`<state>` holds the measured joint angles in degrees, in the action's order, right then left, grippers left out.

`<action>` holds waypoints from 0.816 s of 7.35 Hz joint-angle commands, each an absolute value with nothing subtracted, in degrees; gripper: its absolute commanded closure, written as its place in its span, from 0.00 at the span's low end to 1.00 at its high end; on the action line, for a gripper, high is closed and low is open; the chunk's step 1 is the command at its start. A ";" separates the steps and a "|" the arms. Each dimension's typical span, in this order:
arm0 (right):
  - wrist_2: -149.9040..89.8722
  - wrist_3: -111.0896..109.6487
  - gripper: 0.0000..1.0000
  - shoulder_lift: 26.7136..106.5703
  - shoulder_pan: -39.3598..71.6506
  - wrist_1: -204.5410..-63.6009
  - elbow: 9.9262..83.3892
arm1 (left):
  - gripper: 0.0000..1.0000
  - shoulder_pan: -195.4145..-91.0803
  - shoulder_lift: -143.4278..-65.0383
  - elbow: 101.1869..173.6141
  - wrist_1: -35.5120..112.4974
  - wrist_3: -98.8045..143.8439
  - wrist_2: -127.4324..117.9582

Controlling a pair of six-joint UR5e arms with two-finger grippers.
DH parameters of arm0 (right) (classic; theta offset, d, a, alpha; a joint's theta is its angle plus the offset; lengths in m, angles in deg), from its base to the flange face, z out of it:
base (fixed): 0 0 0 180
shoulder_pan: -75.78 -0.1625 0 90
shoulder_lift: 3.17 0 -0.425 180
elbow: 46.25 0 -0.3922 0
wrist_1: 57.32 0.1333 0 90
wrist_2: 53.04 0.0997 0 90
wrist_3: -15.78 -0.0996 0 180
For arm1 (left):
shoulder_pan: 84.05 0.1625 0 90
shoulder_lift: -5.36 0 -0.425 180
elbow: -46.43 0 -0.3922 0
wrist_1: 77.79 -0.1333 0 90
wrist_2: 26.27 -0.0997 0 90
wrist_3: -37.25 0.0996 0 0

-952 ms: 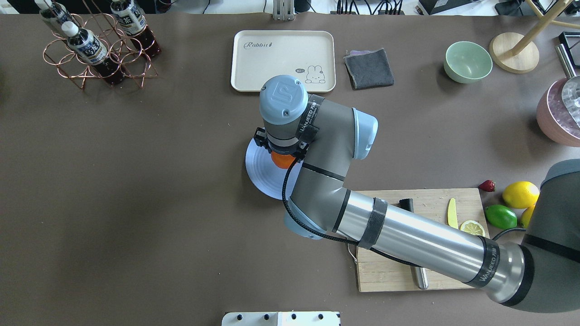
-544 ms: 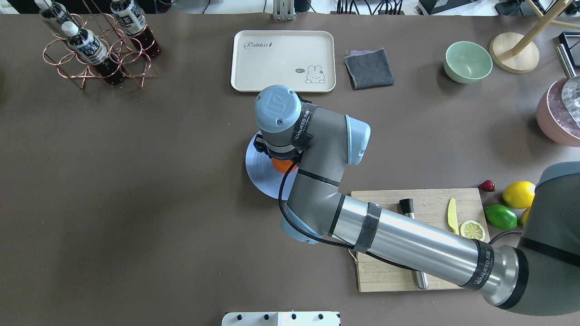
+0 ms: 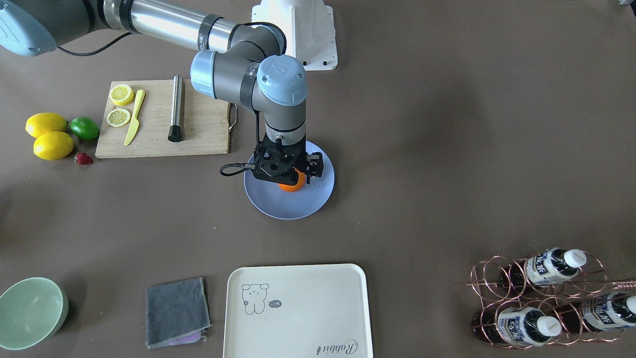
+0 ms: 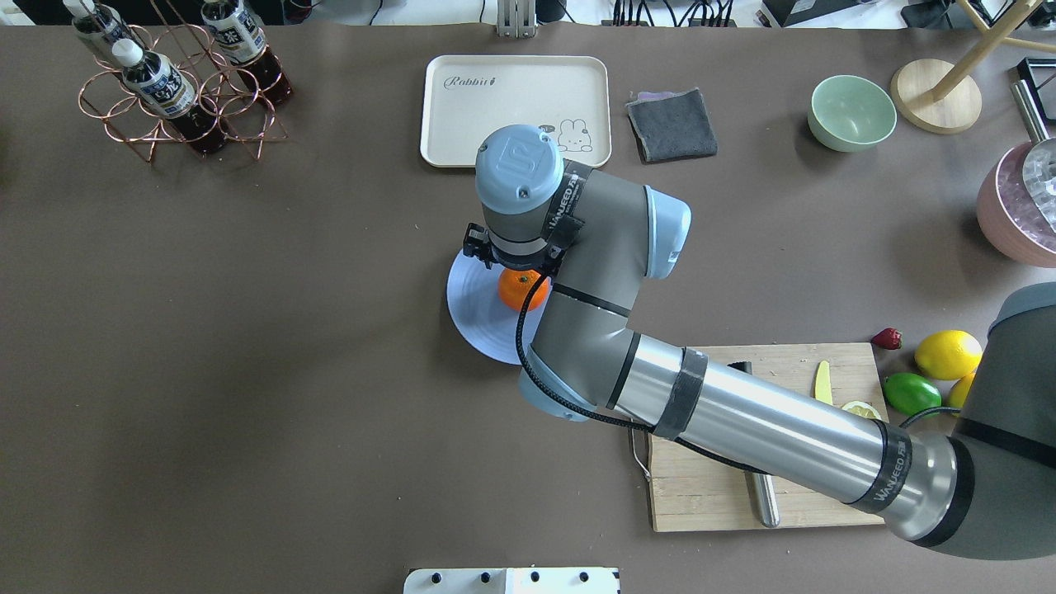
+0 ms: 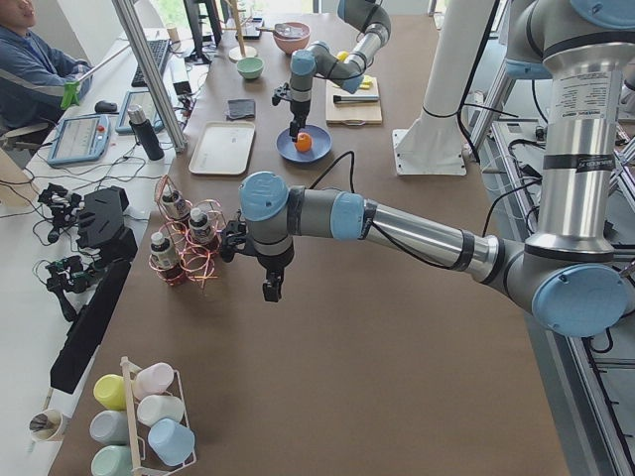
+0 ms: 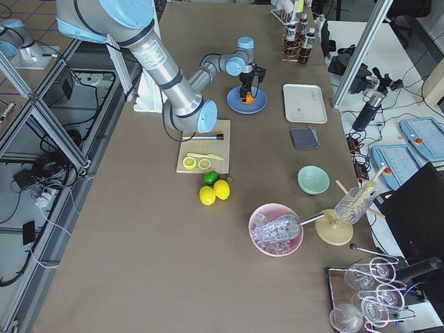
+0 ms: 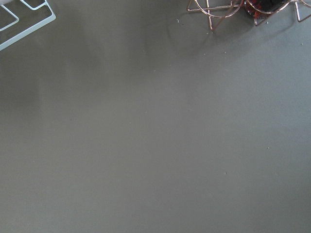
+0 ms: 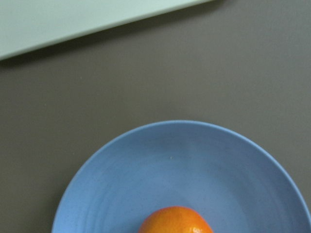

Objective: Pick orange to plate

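The orange rests on the periwinkle-blue plate at the table's middle. My right gripper hangs straight down just above the orange, open, with nothing in its fingers. The front view shows the orange half covered by the black gripper body, on the plate. In the right wrist view the orange peeks in at the bottom edge on the plate; no fingers show. My left gripper hovers over bare table near the bottle rack; whether it is open or shut I cannot tell.
A cream tray lies just beyond the plate, a grey cloth and green bowl to its right. A cutting board with knife and lemon slices sits near right; lemons and lime beside it. A copper bottle rack stands far left.
The right wrist dipped toward the plate, then drew back up and away. More of the orange is uncovered now, and it stays on the plate.
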<state>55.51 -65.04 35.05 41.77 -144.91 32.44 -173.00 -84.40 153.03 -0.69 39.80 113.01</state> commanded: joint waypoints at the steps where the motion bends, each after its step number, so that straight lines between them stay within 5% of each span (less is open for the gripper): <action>1: 63.38 -56.09 0.00 39.77 32.76 -145.21 36.60 | 0.02 -173.00 -84.38 151.38 -0.79 39.80 112.69; 6: 76.76 -11.83 0.00 64.29 6.66 -145.21 43.31 | 0.02 -173.08 -84.20 149.44 -1.06 39.80 112.60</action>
